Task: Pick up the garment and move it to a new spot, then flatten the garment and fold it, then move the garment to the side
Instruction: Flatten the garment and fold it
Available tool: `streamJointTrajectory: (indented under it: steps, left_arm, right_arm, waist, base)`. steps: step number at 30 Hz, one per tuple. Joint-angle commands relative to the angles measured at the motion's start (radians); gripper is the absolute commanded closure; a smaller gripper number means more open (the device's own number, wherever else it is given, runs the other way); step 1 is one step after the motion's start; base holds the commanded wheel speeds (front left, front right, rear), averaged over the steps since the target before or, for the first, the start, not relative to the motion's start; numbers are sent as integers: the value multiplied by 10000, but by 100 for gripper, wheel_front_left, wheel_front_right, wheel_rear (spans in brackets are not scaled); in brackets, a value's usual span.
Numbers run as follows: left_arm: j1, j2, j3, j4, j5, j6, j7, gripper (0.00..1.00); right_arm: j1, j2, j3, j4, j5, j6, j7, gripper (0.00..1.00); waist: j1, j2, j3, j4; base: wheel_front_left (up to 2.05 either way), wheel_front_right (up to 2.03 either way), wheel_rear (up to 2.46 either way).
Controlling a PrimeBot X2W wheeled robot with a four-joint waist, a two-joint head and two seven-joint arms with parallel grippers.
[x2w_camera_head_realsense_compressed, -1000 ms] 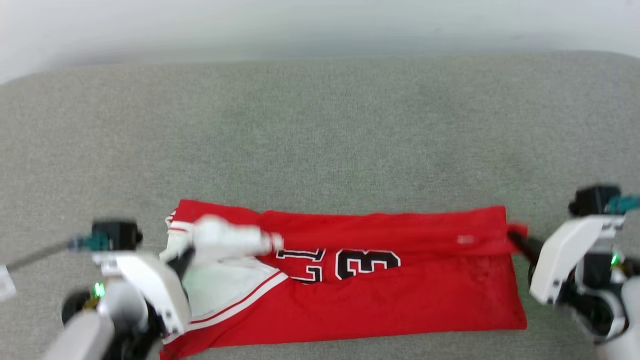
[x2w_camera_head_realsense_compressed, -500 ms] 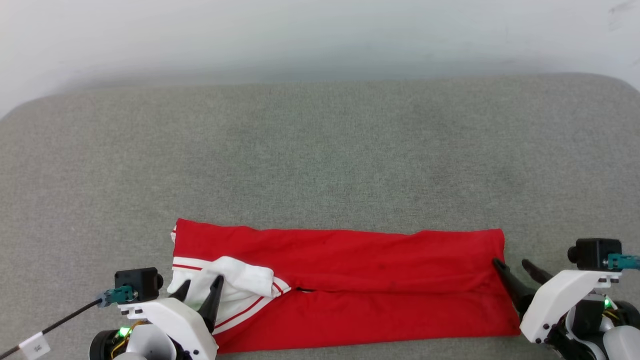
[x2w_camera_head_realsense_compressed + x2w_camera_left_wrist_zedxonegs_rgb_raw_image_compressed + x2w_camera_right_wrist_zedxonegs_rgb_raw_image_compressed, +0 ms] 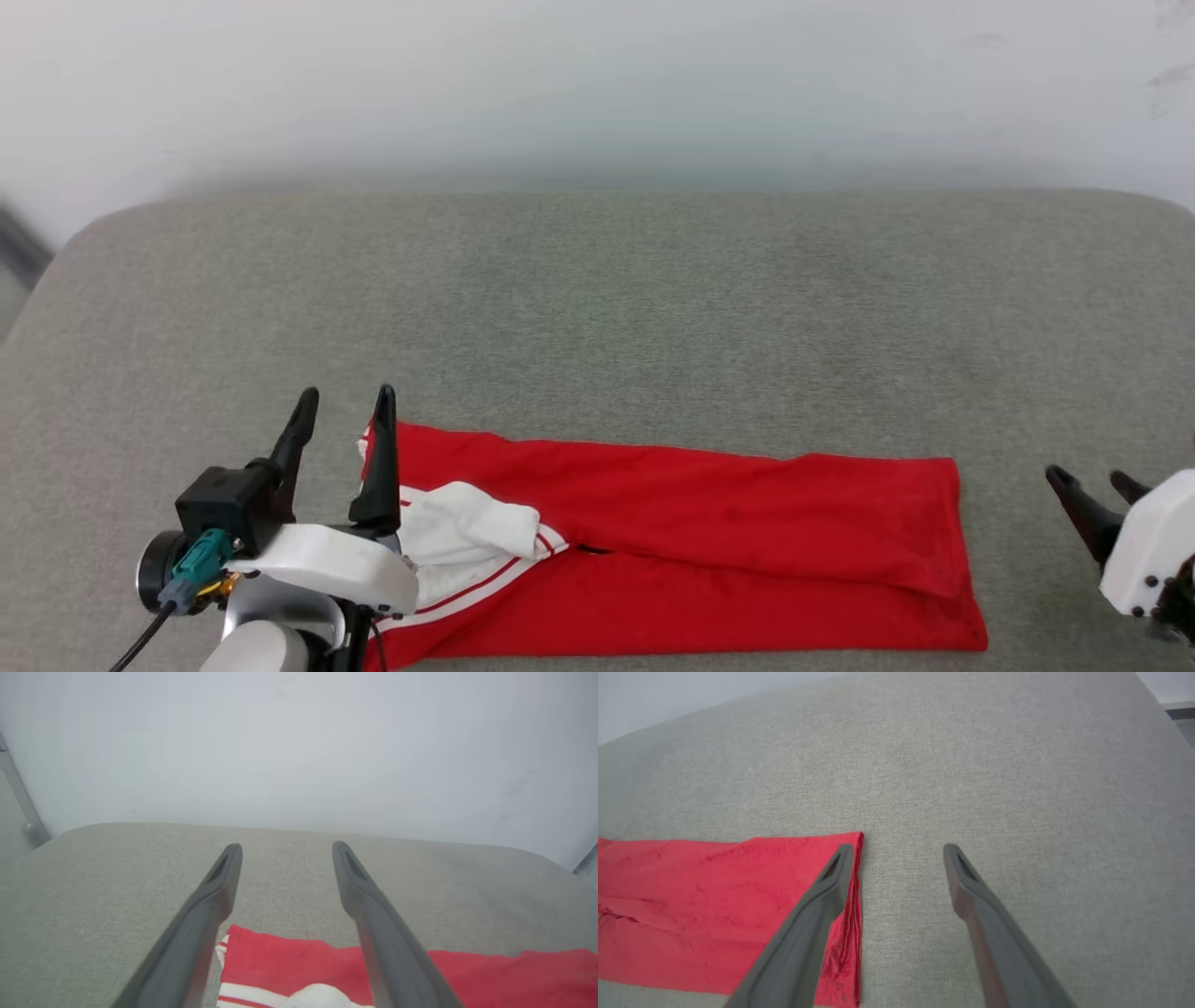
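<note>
The red garment (image 3: 709, 523) lies folded into a long flat band near the front of the grey surface, its chest print hidden. A white sleeve with striped trim (image 3: 467, 537) is bunched at its left end. My left gripper (image 3: 344, 403) hovers open above that left end, nothing between its fingers; in the left wrist view the garment (image 3: 299, 961) sits just below the open gripper (image 3: 286, 848). My right gripper (image 3: 1090, 482) stands open, apart from the garment's right edge. In the right wrist view the garment's edge (image 3: 738, 891) lies under the left finger of the open gripper (image 3: 899, 848).
The grey padded surface (image 3: 597, 308) stretches wide behind the garment, with rounded corners. A pale wall (image 3: 597, 84) rises behind it. A cable runs from my left wrist camera (image 3: 196, 560).
Both grippers have opened and let go of the garment's folded-over edge, then pulled back and lifted. The chest number is now covered by the fold. The head camera has tilted up.
</note>
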Motion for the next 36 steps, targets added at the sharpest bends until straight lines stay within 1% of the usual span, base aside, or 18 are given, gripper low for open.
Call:
streamJointTrajectory:
  steps: [1, 4, 8, 14, 19, 20, 21, 22, 24, 27, 31, 33, 36]
  left_arm:
    - [-155, 14, -8, -176, 103, 92, -95, 0]
    - [-185, 78, -43, -622, 453, 363, -142, 0]
    - [-334, 138, -112, -1156, 772, 577, -137, 0]
    - [-497, 167, -228, -1564, 1039, 682, -124, 0]
    - [-496, 203, -284, -1610, 1107, 735, -136, 0]
    - [-445, 222, -293, -1590, 1128, 769, -116, 0]
    - [-380, 238, -299, -1571, 1147, 785, -95, 0]
    - [-322, 233, -304, -1569, 1132, 812, -93, 0]
    - [-259, 253, -309, -1522, 1107, 836, -74, 0]
    - [-184, 323, -354, -1450, 1085, 787, -7, 0]
    - [-72, 434, -334, -1394, 1103, 874, 100, 0]
    - [65, 440, -361, -1389, 1068, 923, 163, 0]
    - [158, 453, -360, -1406, 1037, 962, 167, 0]
  right_arm:
    - [116, -37, -88, 30, -171, -3, 319, 0]
    - [140, 122, -240, 143, -273, -3, 1069, 0]
    - [17, 497, -150, 414, -277, -3, 1582, 0]
    - [-351, 865, 270, 1288, -189, -3, 1867, 0]
    - [-340, 1019, 767, 2278, 12, -2, 2219, 0]
    - [-365, 1064, 864, 2411, 83, -2, 2225, 22]
    - [-380, 1093, 968, 2541, 125, 0, 2297, 87]
    - [-409, 1089, 1056, 2602, 153, 12, 2314, 100]
    - [-545, 1051, 1185, 2615, 269, 11, 2213, 100]
    - [-778, 772, 1314, 2549, 339, 9, 1997, 100]
    - [-1081, 421, 1388, 2358, 446, 7, 1700, 100]
    - [-1119, 261, 1317, 2345, 446, -6, 1694, 100]
    - [-1158, 24, 924, 2362, 347, -6, 1751, 100]
  waist:
    - [1, 0, 71, 193]
    - [1, 0, 267, 454]
    - [1, 0, 627, 768]
    - [1, 0, 1060, 1026]
    - [1, 0, 1081, 1076]
    - [1, 0, 1038, 1056]
    - [1, 0, 977, 1031]
    - [1, 0, 928, 1003]
    - [1, 0, 813, 959]
    - [1, 0, 588, 867]
    - [1, 0, 298, 654]
    - [1, 0, 189, 511]
    - [1, 0, 91, 329]
  base:
    - [0, 0, 0]
    - [0, 0, 0]
    - [0, 0, 0]
    - [0, 0, 0]
    - [0, 0, 0]
    - [0, 0, 0]
    - [0, 0, 0]
    - [0, 0, 0]
    - [0, 0, 0]
    - [0, 0, 0]
    - [0, 0, 0]
    - [0, 0, 0]
    - [0, 0, 0]
